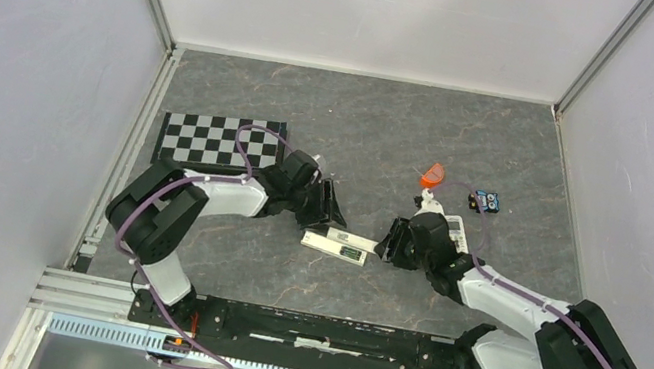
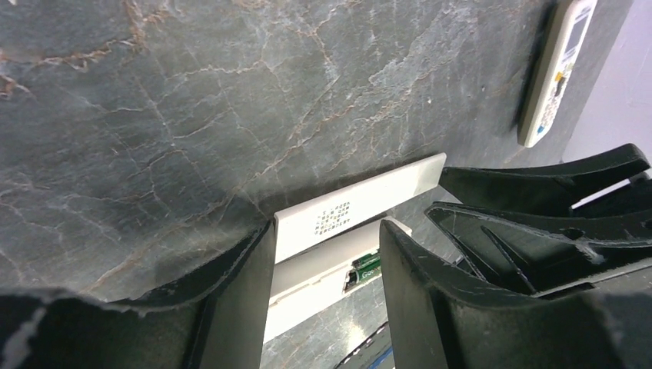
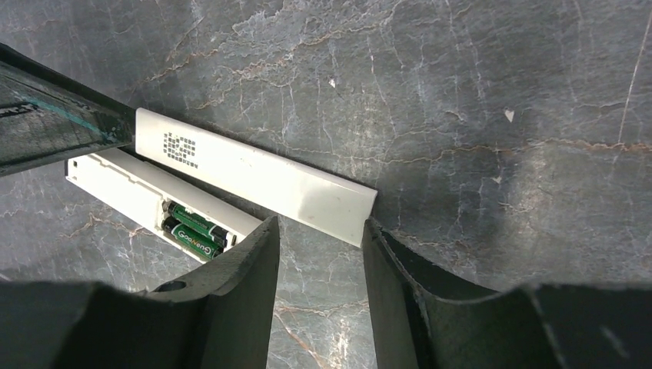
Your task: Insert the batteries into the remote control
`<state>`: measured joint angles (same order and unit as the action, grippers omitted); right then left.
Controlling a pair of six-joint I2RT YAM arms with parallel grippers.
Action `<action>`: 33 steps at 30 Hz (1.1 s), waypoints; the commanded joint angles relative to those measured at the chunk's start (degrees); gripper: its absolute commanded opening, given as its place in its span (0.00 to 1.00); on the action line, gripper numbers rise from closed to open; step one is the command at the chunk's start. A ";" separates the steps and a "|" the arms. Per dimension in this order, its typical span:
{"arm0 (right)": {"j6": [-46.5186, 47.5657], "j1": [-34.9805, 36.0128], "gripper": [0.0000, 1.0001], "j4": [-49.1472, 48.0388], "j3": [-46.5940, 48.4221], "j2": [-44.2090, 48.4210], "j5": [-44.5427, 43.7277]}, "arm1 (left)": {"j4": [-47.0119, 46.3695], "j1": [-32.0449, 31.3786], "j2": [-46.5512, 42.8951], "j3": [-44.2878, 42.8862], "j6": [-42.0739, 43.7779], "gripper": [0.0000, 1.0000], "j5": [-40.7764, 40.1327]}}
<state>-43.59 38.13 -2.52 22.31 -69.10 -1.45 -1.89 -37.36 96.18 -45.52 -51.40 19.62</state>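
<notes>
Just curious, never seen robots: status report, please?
Both jaws part shut, holding the white cover's ends. Two green-marked dark batteries seated in slim white remote. Flat white cover lies beside it, unfitted.

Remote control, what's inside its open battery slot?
Two green-marked batteries lie side by side inside the remote control. Whatever sits beneath them is covered.

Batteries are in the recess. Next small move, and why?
Probably shift the cover with the right hand: both batteries sit in the remote's recess, the cover lies alongside, and its end is between that hand's part-shut fingers.
</notes>
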 commanded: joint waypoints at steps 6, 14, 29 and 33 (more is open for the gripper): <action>-0.62 0.53 0.48 -3.89 1.16 4.67 3.72 | -1.42 -0.78 -5.64 -0.34 -2.27 0.58 2.79; -0.78 1.06 0.47 -3.54 1.25 5.60 4.62 | 1.06 -0.91 -7.72 0.31 -1.21 0.58 1.23; -3.39 6.15 0.47 -2.05 2.00 7.13 3.97 | 6.39 -1.75 -14.43 3.84 -0.29 0.58 -0.45; -3.69 6.69 0.47 -2.13 1.60 7.03 3.56 | 8.33 -1.85 -15.71 4.80 0.80 0.58 -2.66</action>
<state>-45.23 43.62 0.16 22.31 -63.33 0.01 6.76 -37.98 83.07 -41.15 -51.33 16.64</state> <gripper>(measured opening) 0.476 0.583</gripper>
